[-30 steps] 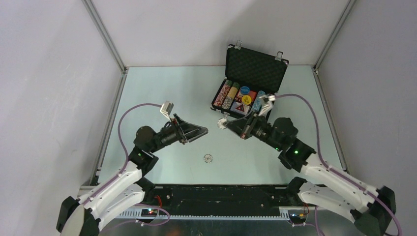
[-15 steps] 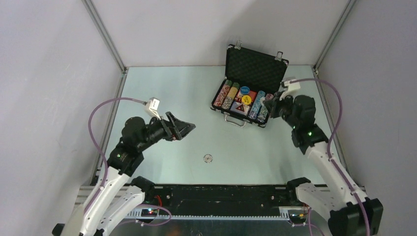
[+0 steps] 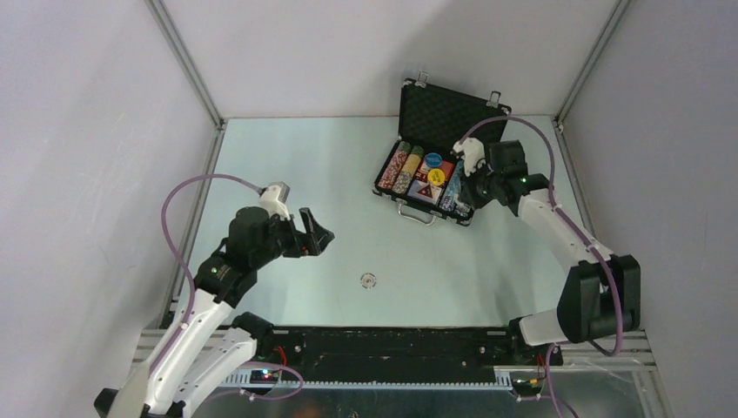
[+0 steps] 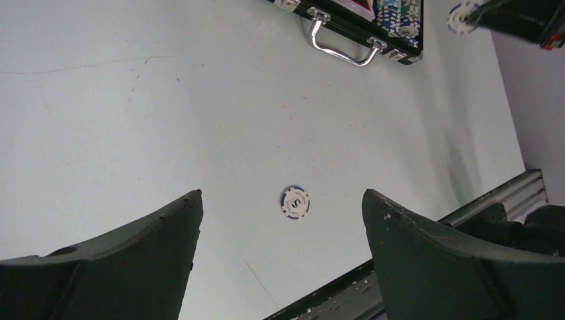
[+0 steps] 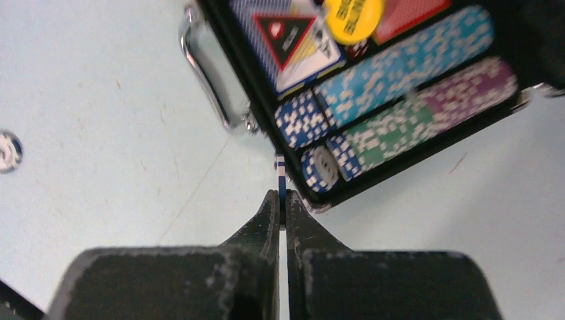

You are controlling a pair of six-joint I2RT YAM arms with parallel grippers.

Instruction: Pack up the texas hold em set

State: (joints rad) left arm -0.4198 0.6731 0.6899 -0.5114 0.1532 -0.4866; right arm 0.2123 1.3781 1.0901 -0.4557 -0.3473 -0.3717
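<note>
The left gripper (image 3: 315,232) hangs over the table (image 3: 287,157) with its two fingers (image 4: 133,260) spread wide and nothing between them. Just past its fingertips, a little toward its right finger, a loose chip (image 4: 295,202) lies flat on the table. It is white with dark blue marks round the rim and touches neither finger.

Far ahead of this gripper stands the briefcase (image 3: 450,120), open, with its foam-lined lid raised at the far side and its silver handle (image 4: 343,48) turned toward the gripper. In the tray, rows of chips (image 3: 401,167) lie on edge along both ends. Between them sit a blue disc (image 3: 433,159), a yellow disc (image 3: 435,175) and a card deck (image 5: 303,63) with a dark triangle printed on it.

The right gripper (image 5: 282,197) has its fingers pressed together on a pinched chip (image 5: 282,175), seen edge-on and sticking out beyond the fingertips. That chip is at the near rim of the case, by the corner closest to this gripper; whether it touches the rim cannot be told. Just beyond the tips are a short blue-and-white stack (image 5: 300,117) and a green row (image 5: 386,130). The handle is ahead and to the left of the fingers, and the loose chip lies well off to their left.
</note>
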